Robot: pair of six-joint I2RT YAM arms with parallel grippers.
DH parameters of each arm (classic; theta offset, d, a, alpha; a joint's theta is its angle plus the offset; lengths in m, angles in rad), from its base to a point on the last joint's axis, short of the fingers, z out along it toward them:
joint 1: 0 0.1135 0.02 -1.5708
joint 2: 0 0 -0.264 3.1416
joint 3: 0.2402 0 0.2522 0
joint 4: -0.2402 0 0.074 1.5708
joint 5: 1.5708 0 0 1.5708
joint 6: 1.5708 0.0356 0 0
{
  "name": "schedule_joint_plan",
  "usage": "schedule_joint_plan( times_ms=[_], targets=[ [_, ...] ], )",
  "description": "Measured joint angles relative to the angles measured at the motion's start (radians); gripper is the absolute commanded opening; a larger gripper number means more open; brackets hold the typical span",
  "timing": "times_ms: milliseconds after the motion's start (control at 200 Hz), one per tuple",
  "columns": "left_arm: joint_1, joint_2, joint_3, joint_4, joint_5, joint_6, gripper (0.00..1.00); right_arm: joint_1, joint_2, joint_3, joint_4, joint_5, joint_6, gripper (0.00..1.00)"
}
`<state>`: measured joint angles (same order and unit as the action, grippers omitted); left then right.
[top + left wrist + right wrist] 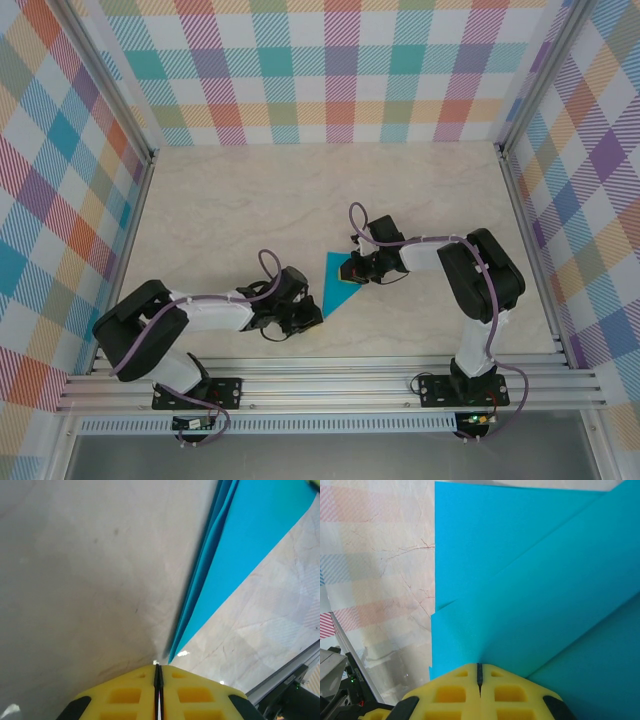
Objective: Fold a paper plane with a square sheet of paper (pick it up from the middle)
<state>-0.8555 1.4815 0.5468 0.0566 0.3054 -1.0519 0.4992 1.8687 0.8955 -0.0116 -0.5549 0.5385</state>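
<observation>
Lying flat on the table (250,200), the blue paper (335,285) sits in the middle, between the two arms. It is folded into a shape with three corners, and one thin corner points at the near edge.

From above, the right side of the paper is hidden under the right gripper (351,270), which sits on top of it. In the right wrist view the paper runs off the top, the right and the bottom of the picture, so its full shape is cut off. A few layers lie over each other there, and one straight fold edge runs right up to the yellow fingers (455,690). The fingers are pressed together. They hide the spot where the fold ends, so I cannot tell if a layer is caught between them or if they only touch the paper.

The left gripper (308,320) is just beside the thin corner. In the left wrist view its yellow fingers (130,692) are together, with a thin dark line between them. The tip of the paper stops just in front of them, a little to the right. The stacked edges of the fold look dark and a bit blurry.

Around the table stand checked walls (330,70) in many colours, and a metal rail (330,385) runs along the near side.
</observation>
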Motion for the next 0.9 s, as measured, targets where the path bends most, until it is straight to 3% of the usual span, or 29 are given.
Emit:
schedule_joint_plan(
  times_ms=[240,650,900],
  targets=[
    [0.009,-0.099,0.033,-0.028,-0.048,0.032,0.12,0.000,0.000,0.000,0.000,0.000,0.000,0.02],
    [0.020,0.196,0.229,0.026,-0.125,0.074,0.09,0.000,0.000,0.003,-0.005,0.000,0.001,0.02],
    [0.020,0.217,0.219,0.027,-0.150,0.077,0.06,0.003,-0.014,0.018,-0.049,0.027,-0.001,0.05]
  ],
)
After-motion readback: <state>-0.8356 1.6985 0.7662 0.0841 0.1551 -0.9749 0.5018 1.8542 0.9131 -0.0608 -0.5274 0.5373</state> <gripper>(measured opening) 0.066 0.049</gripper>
